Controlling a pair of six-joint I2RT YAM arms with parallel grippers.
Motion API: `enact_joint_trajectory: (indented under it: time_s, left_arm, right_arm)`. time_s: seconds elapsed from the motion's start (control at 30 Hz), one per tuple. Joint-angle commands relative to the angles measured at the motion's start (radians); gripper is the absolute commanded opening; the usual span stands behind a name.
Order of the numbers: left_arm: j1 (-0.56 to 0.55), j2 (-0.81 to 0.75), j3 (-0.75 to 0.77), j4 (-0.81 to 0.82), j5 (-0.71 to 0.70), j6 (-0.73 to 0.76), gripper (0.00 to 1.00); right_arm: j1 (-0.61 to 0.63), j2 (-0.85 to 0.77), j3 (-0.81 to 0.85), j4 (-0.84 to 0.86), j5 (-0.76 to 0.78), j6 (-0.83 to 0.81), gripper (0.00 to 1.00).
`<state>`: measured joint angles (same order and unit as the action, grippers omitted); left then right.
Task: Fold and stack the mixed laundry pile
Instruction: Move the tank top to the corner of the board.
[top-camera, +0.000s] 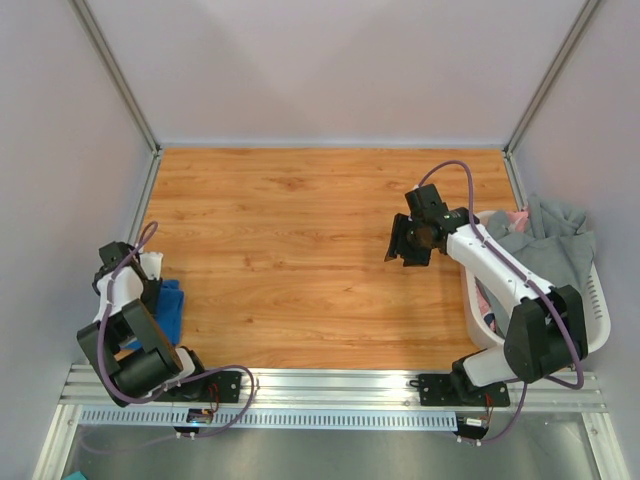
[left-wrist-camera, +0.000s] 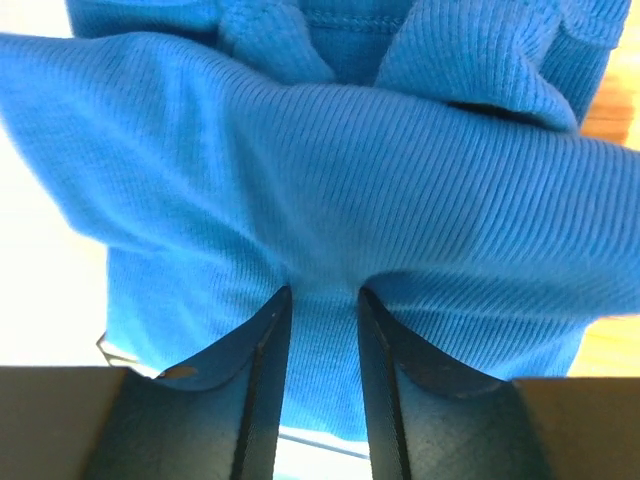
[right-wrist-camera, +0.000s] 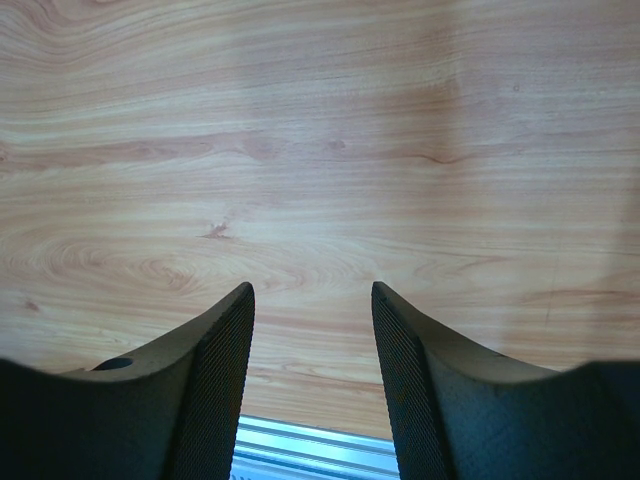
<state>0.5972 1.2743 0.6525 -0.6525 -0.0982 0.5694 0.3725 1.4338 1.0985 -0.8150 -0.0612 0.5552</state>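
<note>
No writing, label, brand, number or sign can be read in any view. The small dark parts (top-camera: 195, 415) on the rail at the near edge of the table (top-camera: 300, 250) are too small to show whether they carry any marking.
</note>
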Motion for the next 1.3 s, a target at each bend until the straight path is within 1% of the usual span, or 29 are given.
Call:
enact_joint_trajectory:
  time_s: [0.0, 0.17, 0.27, 0.37, 0.5, 0.63, 0.8, 1.07, 1.17, 1.27]
  left_arm:
    - [0.009, -0.016, 0.085, -0.068, 0.009, -0.037, 0.41]
    - [0.032, -0.010, 0.215, -0.110, 0.037, -0.045, 0.43]
    - [0.056, 0.016, 0.252, -0.102, 0.049, -0.040, 0.44]
    - [0.065, 0.068, 0.271, -0.053, 0.048, -0.039, 0.44]
    - [0.065, 0.187, 0.314, -0.012, 0.122, -0.075, 0.43]
    - [0.066, 0.264, 0.361, 0.039, 0.137, -0.128, 0.42]
    - [0.070, 0.335, 0.334, 0.100, 0.034, -0.120, 0.41]
    - [0.079, 0.292, 0.273, 0.122, 0.012, -0.126, 0.41]
    - [0.082, 0.289, 0.268, 0.129, -0.006, -0.108, 0.41]
    - [0.082, 0.275, 0.289, 0.110, 0.017, -0.109, 0.42]
  right_arm:
    - [0.002, -0.035, 0.035, -0.009, 0.009, -0.009, 0.53]
    - [0.002, -0.053, 0.029, -0.006, 0.008, -0.005, 0.53]
    - [0.002, -0.056, 0.021, -0.006, 0.008, -0.006, 0.54]
    - [0.002, -0.055, 0.017, 0.002, 0.004, -0.006, 0.54]
    - [0.002, -0.044, 0.024, 0.004, -0.002, -0.003, 0.54]
    - [0.002, -0.041, 0.027, -0.003, 0.003, -0.003, 0.53]
    - [0.002, -0.049, 0.021, -0.007, 0.014, 0.003, 0.53]
    - [0.002, -0.035, 0.038, -0.007, 0.014, -0.001, 0.53]
    - [-0.003, -0.032, 0.050, -0.006, 0.008, -0.005, 0.53]
    - [-0.010, -0.033, 0.067, -0.015, 0.004, -0.012, 0.53]
